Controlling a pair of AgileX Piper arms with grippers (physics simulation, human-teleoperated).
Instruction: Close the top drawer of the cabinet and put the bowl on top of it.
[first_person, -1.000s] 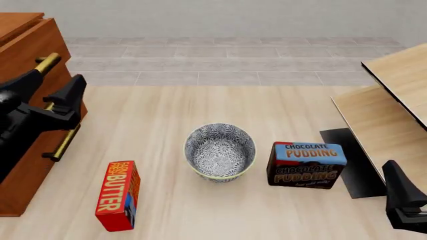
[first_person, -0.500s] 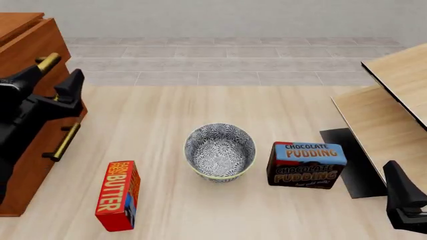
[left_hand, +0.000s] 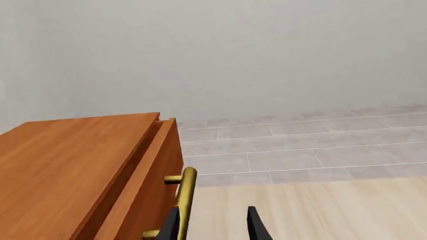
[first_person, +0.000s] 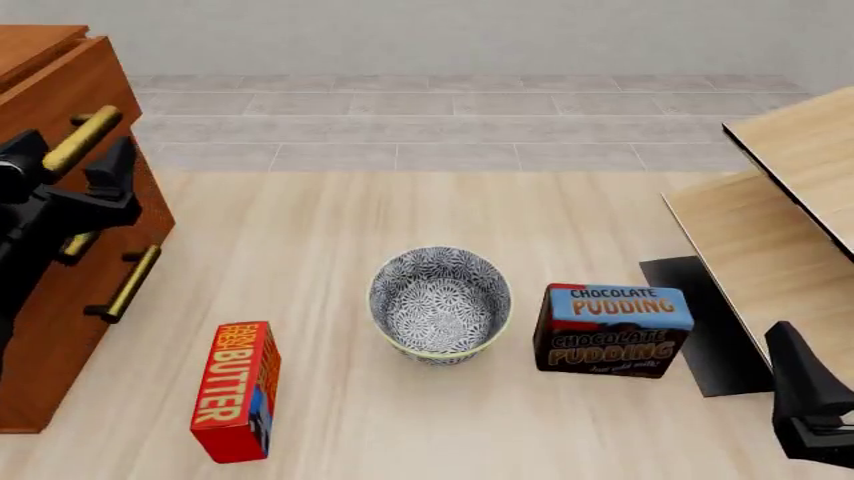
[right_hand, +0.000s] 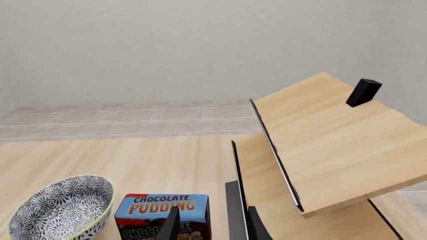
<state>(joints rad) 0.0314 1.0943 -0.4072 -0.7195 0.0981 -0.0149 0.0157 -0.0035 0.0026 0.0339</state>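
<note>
1. Left gripper (first_person: 74, 172): spread wide around the top drawer (first_person: 83, 95) handle, nothing clamped.
2. Right gripper (right_hand: 210, 225): parted, empty.
3. Bowl (first_person: 441, 302): located on the table (first_person: 320, 240), between butter box (first_person: 238, 389) and pudding box (first_person: 613, 329).

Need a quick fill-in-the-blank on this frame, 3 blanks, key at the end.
1. The bowl sits on the table between the butter box and the ____ box.
2. The left gripper is at the cabinet's ____ drawer handle.
3. The bowl holds ____.

Missing words: pudding; top; nothing
</note>
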